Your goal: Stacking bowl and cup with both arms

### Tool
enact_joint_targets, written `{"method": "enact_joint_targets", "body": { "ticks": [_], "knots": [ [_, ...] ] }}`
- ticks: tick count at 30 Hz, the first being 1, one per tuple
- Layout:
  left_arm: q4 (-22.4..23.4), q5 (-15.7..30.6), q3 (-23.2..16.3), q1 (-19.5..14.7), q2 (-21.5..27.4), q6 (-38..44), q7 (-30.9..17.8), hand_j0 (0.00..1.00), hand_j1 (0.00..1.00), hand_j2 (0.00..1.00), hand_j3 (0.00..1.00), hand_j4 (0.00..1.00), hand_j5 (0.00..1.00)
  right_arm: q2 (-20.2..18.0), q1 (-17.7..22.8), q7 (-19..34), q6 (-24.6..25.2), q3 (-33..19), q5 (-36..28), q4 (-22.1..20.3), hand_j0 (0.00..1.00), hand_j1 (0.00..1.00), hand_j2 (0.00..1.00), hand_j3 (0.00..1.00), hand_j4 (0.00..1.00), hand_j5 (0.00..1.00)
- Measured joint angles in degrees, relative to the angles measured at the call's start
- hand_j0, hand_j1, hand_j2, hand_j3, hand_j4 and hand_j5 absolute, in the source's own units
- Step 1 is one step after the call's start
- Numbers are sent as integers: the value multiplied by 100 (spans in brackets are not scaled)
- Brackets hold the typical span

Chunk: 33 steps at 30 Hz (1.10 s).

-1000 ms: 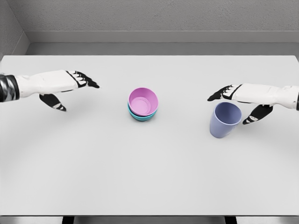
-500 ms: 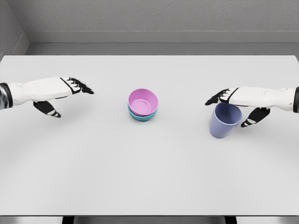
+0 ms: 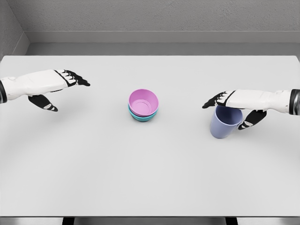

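A pink bowl (image 3: 144, 101) sits nested in a teal bowl (image 3: 139, 116) at the middle of the white table (image 3: 150, 168). To the right stands a lavender cup (image 3: 223, 124), upright. My right hand (image 3: 228, 110) is over the cup's rim, fingers stretched out above it and thumb beside its right wall, not closed on it. My left hand (image 3: 63, 89) hovers far to the left of the bowls, fingers spread, holding nothing.
A grey wall (image 3: 154, 18) runs behind the table's far edge. The table's front edge lies near the bottom of the view.
My right hand slid left over the cup's rim. The left hand drew back toward the left edge. Bowls and cup stayed put.
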Motion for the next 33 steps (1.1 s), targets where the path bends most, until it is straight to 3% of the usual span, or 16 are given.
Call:
{"method": "enact_joint_targets", "body": {
  "ticks": [11, 33],
  "knots": [
    [8, -8, 4, -9, -45, 0, 0, 100, 100, 100, 100, 100, 100, 1, 0, 30, 0, 1, 7, -24, 87, 87, 87, 87, 87, 87],
    [7, -2, 4, 9, -10, 0, 0, 100, 100, 100, 100, 100, 100, -7, -53, 29, -1, -6, 10, -46, 75, 75, 75, 75, 75, 75]
  ]
}}
